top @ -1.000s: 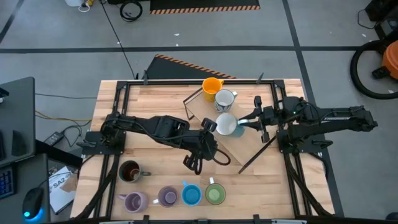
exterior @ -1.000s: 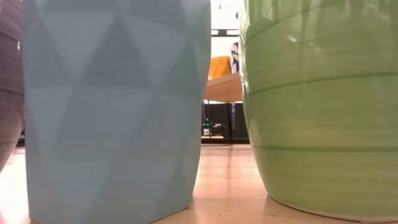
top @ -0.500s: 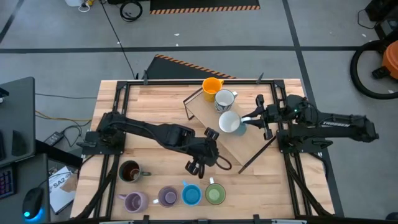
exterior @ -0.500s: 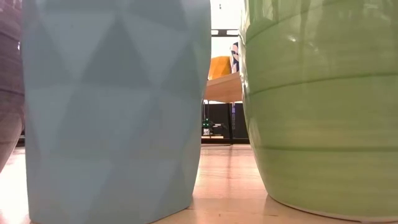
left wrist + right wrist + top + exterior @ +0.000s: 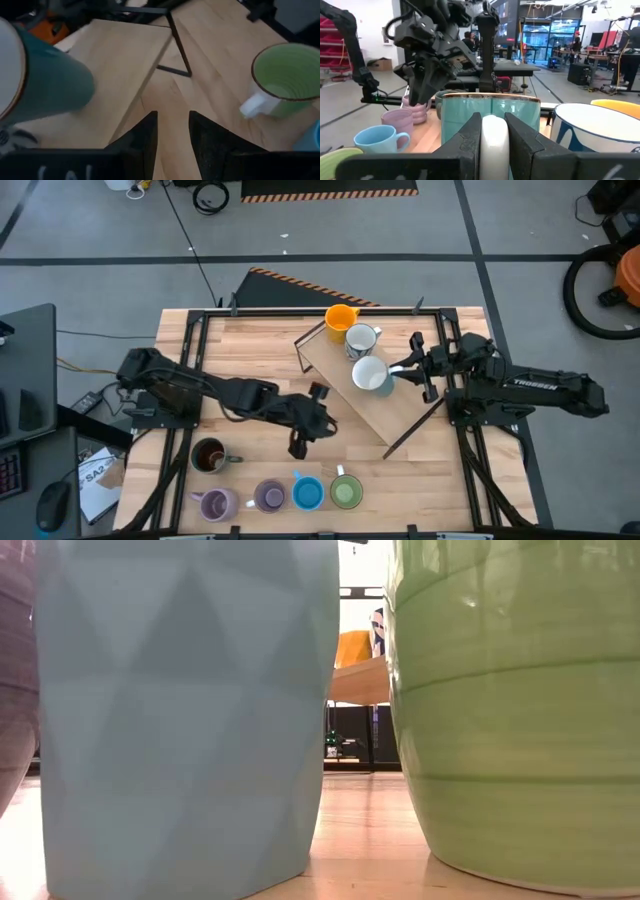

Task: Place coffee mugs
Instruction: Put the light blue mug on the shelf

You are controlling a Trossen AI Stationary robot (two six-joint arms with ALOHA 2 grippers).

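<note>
Mugs stand in two groups on the tabletop [image 5: 250, 340]. Near edge, a row of four: purple mug [image 5: 214, 504], second purple mug [image 5: 270, 496], blue mug [image 5: 307, 493], green mug [image 5: 346, 493]; the dark brown mug [image 5: 208, 456] sits just behind the row's left end. Count there: five, all upright.

Left hand [image 5: 309, 420] hovers above the bare tabletop between this row and the wooden ramp [image 5: 370, 400], holding nothing, its fingers a narrow gap apart. From it the green mug lies toward the near edge and slightly to the right — the closest of the unplaced mugs, handle pointing toward the ramp.

Right hand [image 5: 398, 369] is clamped on the white handle of the teal-sided mug [image 5: 369, 374], which is held just above the ramp. The handle points right, toward that arm, and the fingers pinch it from both sides; the mug is tilted, its mouth tipped to the left.

Farther up the ramp stand a white mug [image 5: 361, 340] and, at the top, an orange mug [image 5: 341, 318]. Count on or above the ramp: three. Total: eight mugs, five judged neither placed nor held — the left arm is nearer to all of them.
</note>
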